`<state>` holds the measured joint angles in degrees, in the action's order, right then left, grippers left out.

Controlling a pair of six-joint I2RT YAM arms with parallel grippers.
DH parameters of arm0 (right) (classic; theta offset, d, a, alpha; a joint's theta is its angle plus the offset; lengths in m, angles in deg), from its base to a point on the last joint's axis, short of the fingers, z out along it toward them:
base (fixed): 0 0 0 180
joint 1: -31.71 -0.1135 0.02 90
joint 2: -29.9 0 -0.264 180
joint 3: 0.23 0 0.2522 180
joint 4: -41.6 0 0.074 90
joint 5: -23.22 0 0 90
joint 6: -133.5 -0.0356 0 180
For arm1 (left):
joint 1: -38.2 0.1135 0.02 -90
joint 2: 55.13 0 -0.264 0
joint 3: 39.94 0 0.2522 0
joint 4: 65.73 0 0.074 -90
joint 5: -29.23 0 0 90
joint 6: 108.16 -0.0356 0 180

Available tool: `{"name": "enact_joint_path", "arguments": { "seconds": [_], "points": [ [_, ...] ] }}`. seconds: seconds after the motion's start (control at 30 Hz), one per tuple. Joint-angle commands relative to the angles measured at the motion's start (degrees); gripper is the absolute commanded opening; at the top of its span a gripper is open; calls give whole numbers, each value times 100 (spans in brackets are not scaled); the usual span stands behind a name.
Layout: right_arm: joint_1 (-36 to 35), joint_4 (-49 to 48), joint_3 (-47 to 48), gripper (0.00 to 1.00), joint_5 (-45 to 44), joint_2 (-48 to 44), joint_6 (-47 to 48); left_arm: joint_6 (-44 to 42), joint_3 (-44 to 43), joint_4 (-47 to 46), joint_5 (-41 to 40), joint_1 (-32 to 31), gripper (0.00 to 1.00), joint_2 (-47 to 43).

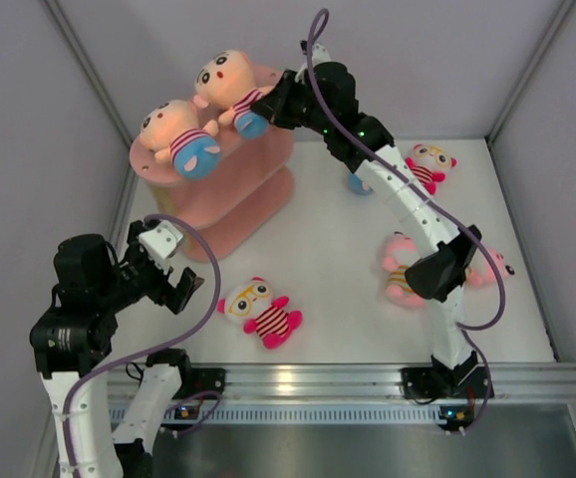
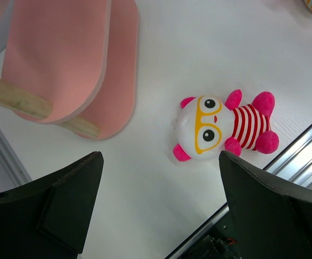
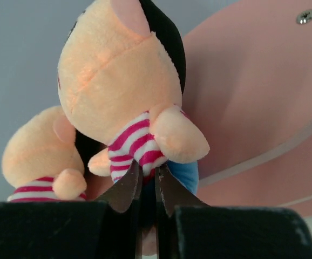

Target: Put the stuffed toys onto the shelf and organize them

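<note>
- Your right claw (image 3: 148,178) is pressed together on the held peach toy (image 3: 123,81). It pinches the lower body, where the striped shirt meets the blue bottom.
- The held peach toy (image 1: 230,85) is upright at the far end of the shelf's (image 1: 218,189) top board. You cannot tell whether it rests on the board or hangs just above it.
- The second peach toy (image 1: 183,134) lies on the same top board, just beside the held one on the near-left side. From the right wrist it shows at lower left (image 3: 37,151), with its back to the camera.
- Your left claw (image 1: 168,274) is spread wide and holds nothing. It hovers just in front of the shelf's near end, above the table (image 1: 338,249).
- From the left wrist, both dark fingers (image 2: 64,199) frame bare table. The shelf boards (image 2: 64,54) and a wooden post (image 2: 15,100) sit at upper left.
- The glasses toy (image 2: 215,127) lies face up on the table, in front of the shelf and to its right, clear of the fingers.
- The far glasses toy (image 1: 426,164) lies on the table well to the right of the shelf.
- The pink toy (image 1: 400,269) lies on the table well to the right of the shelf, nearer the front, partly hidden by the right arm.
</note>
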<state>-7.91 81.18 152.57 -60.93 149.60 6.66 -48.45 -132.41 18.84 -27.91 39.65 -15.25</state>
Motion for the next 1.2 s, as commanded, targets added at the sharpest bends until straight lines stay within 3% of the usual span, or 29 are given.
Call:
{"name": "enact_joint_path", "arguments": {
  "seconds": [0.0, 0.4, 0.63, 1.03, 1.17],
  "points": [
    [-29, -526, 360, 0, 364, 80, -350, -118, 93, 47, 45, 4, 95, -76],
    [-11, -728, 510, 9, 637, 589, -596, -109, 137, 39, 159, 13, 96, -85],
    [50, -640, 361, 38, 585, 327, -456, -74, 146, 47, 150, 4, 96, -86],
    [165, -904, 53, 70, 461, -280, -421, -39, 199, 47, 177, 13, 98, -112],
    [156, -878, 44, 73, 400, -403, -237, -39, 269, 47, 159, 4, 98, -156]
  ]
}}
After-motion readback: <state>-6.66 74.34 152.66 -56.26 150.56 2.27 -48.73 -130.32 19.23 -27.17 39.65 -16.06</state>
